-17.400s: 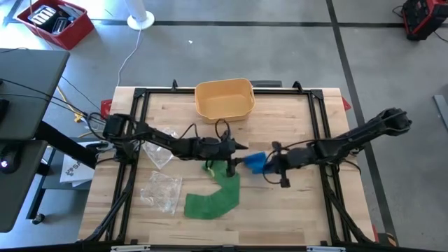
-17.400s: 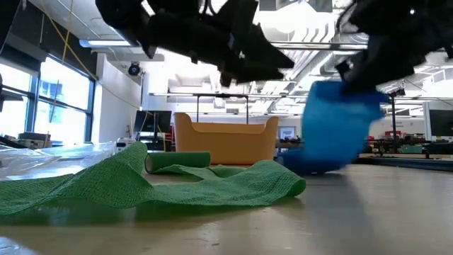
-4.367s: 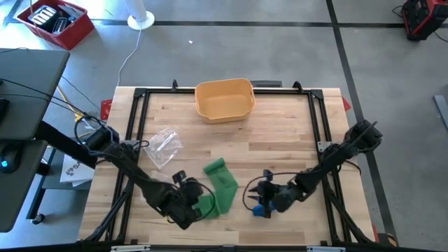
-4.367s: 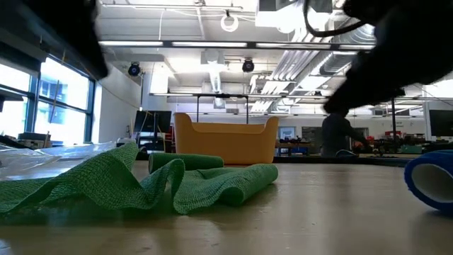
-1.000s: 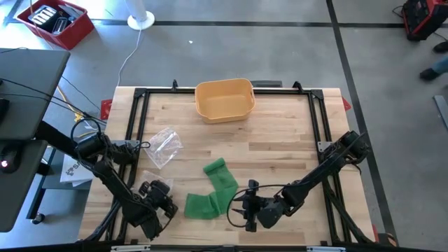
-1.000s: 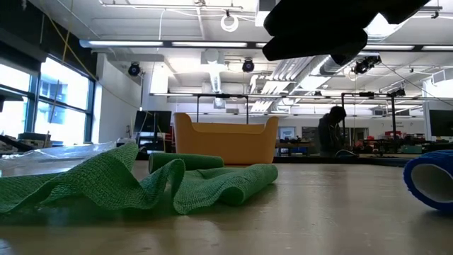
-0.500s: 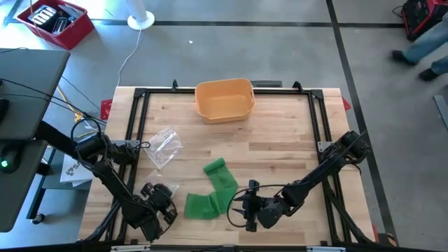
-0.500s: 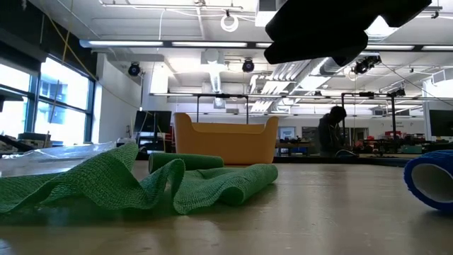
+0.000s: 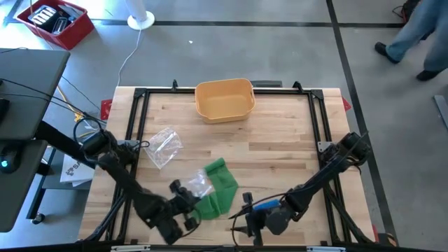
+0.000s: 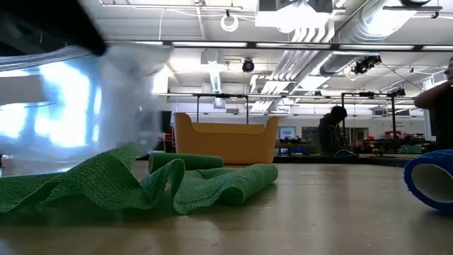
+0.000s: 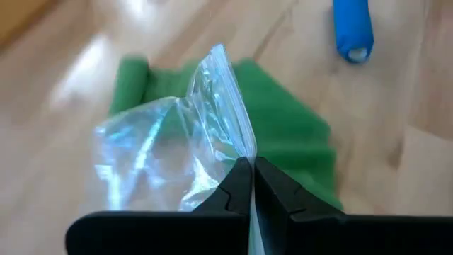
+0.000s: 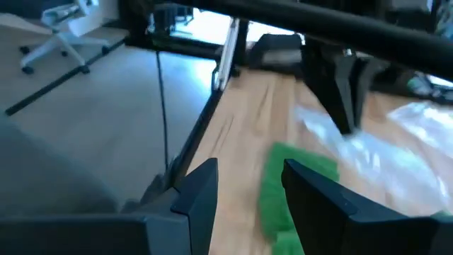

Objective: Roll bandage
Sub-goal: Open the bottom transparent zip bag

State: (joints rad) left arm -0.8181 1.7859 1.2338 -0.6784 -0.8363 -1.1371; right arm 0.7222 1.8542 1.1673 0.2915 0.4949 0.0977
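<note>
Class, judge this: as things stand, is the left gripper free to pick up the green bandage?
Probably not: the left gripper is shut on a clear plastic bag, held over the green bandage. It must drop the bag first.

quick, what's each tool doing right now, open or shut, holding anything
Left tool: shut on the clear plastic bag, lifted over the green bandage.
Right tool: open, holding nothing, near the table's front edge.
</note>
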